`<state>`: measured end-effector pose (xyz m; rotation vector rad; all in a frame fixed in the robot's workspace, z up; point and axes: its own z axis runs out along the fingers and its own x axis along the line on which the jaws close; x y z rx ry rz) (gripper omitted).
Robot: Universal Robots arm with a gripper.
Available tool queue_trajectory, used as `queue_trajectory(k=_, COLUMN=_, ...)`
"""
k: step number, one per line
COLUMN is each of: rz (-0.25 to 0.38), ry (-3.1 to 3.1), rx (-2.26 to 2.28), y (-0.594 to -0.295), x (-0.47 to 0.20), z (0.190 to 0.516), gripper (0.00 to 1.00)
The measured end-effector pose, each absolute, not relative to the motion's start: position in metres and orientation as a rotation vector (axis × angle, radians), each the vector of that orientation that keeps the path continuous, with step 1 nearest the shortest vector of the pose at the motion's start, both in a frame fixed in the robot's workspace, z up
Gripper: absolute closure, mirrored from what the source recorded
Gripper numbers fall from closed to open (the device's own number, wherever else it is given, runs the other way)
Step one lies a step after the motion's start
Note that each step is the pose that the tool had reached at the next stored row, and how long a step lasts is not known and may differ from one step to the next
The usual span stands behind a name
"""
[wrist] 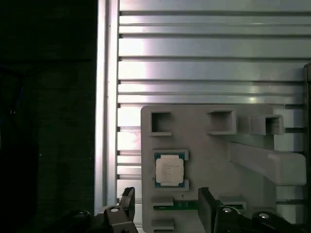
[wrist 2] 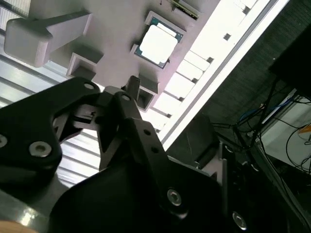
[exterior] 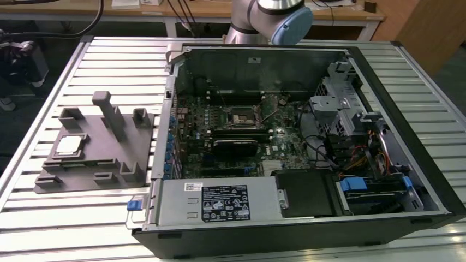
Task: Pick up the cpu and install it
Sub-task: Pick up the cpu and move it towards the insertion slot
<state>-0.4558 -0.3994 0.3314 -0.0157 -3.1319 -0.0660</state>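
Observation:
The cpu is a small silvery square lying flat in a recess of the grey fixture block, at the exterior view's left. In the first wrist view the cpu sits just beyond my gripper, whose two black fingers stand wide apart and open with nothing between them. In the second wrist view the cpu lies past the gripper's dark linkage, well clear of it. The dark square socket sits on the motherboard inside the open computer case.
The fixture block has raised posts and a long upright arm beside the cpu. The case's metal wall rises between fixture and motherboard. A ribbed metal table carries everything. The robot arm stands behind the case.

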Motion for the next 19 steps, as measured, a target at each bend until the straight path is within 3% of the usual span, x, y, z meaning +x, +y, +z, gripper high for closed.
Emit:
queue_trajectory(k=4, rz=-0.066, ry=-3.131, rx=-0.014, y=-0.399, x=-0.456, z=0.325, gripper=0.24)
queue_trajectory(k=19, rz=-0.065, ry=-3.130, rx=0.046, y=-0.403, x=-0.455, z=0.298, gripper=0.24)
